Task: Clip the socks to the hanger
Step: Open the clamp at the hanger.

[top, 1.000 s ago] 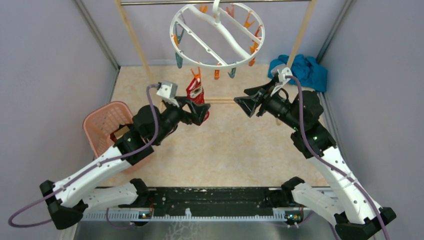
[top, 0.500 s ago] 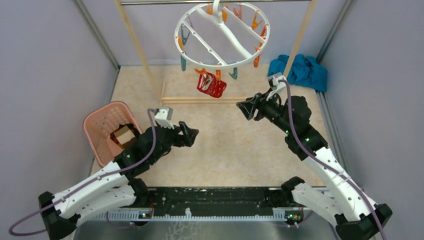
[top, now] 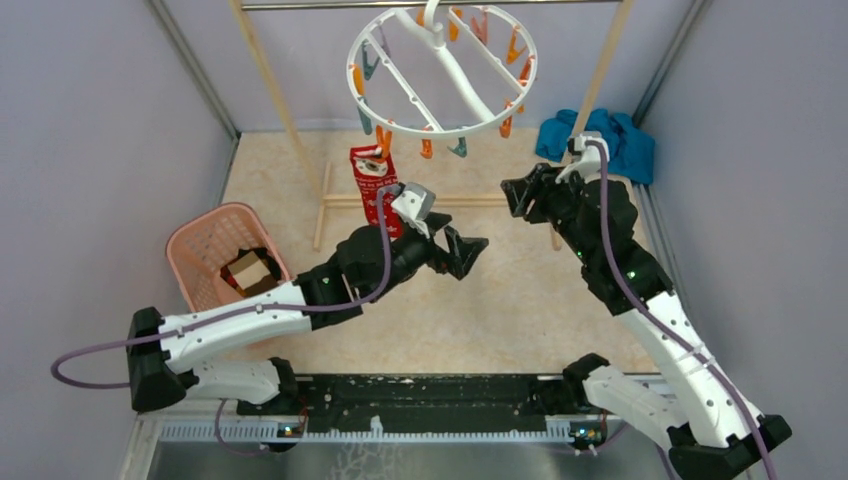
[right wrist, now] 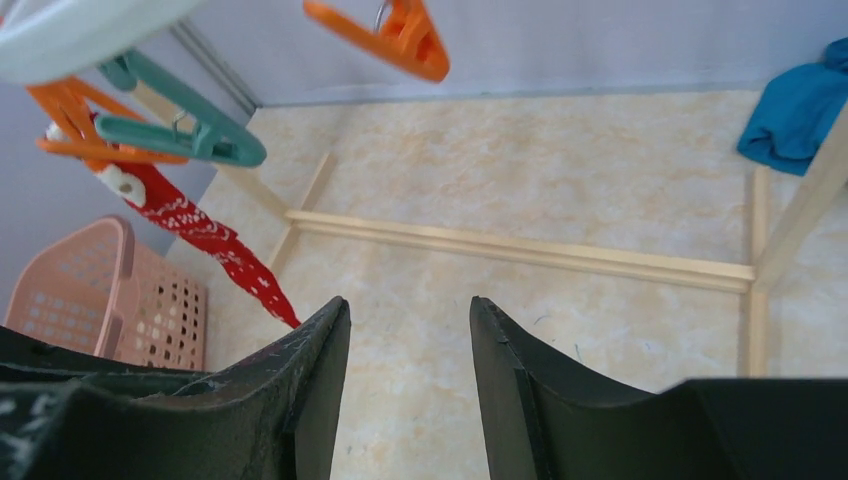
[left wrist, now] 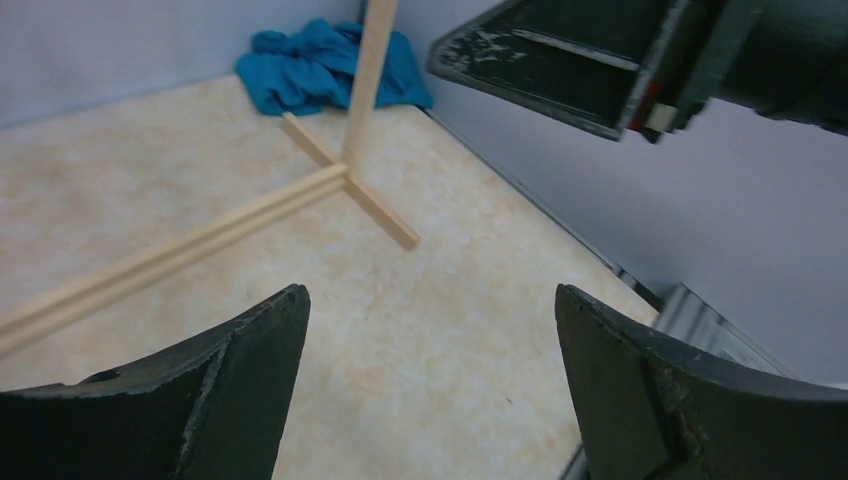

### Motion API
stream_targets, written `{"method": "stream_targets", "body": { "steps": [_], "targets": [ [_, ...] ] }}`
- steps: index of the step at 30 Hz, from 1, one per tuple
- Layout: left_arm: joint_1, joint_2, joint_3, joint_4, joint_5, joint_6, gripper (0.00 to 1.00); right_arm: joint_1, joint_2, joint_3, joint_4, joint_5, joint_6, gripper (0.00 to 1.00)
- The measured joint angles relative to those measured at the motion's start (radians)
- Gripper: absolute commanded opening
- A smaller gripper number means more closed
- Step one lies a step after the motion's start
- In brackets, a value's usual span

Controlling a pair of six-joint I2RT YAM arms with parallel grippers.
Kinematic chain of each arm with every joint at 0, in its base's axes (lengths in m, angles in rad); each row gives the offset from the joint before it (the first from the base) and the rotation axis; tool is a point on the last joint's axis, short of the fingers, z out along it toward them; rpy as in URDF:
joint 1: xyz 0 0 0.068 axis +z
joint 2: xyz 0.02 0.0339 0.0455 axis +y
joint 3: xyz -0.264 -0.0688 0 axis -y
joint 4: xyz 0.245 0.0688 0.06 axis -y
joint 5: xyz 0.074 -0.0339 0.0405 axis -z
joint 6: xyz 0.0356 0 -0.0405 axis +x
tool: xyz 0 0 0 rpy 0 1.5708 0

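Left tool (left wrist: 430,297) (jaws apart) is cropped at the frame's bottom.

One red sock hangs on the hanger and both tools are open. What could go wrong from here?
1. The red patterned sock hangs from only one orange clip, and the left arm passes close beside it; a careless move might pull it off.
2. The left tool and the right tool, both open and empty, are near each other and could collide.
3. The round white plastic hanger hangs from one hook, so it may swing when pressed.
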Motion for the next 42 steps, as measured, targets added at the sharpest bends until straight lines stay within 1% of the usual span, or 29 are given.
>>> {"method": "stream_targets", "body": {
  "steps": [6,9,12,17,20,26,31,37,42],
  "targets": [
    [0.015,0.125,0.073,0.154,-0.214,0.204,0.99,-0.011,-0.004,0.102,-0.054,0.059,0.009,0.47],
    [0.032,0.154,0.079,0.243,-0.277,0.298,0.99,-0.011,-0.012,0.130,-0.060,0.062,0.008,0.47],
    [0.065,0.162,0.079,0.302,-0.286,0.357,0.98,-0.011,-0.021,0.137,-0.063,0.060,0.008,0.47],
    [0.144,0.161,0.079,0.354,-0.277,0.394,0.99,-0.011,-0.022,0.137,-0.064,0.048,0.006,0.47],
    [0.212,0.148,0.074,0.356,-0.231,0.389,0.97,-0.011,-0.022,0.137,-0.064,0.043,-0.001,0.47],
    [0.346,0.064,0.012,0.378,-0.053,0.319,0.97,-0.011,-0.022,0.137,-0.063,0.032,-0.005,0.47],
    [0.353,0.042,-0.018,0.402,0.090,0.261,0.96,-0.011,-0.017,0.137,-0.059,0.010,-0.005,0.47],
    [0.352,0.010,-0.079,0.402,0.165,0.204,0.95,-0.011,-0.006,0.127,-0.054,-0.011,-0.005,0.47],
    [0.352,-0.073,-0.143,0.402,0.245,0.143,0.95,-0.011,0.000,0.116,-0.043,-0.024,-0.003,0.47]
  ]
}}
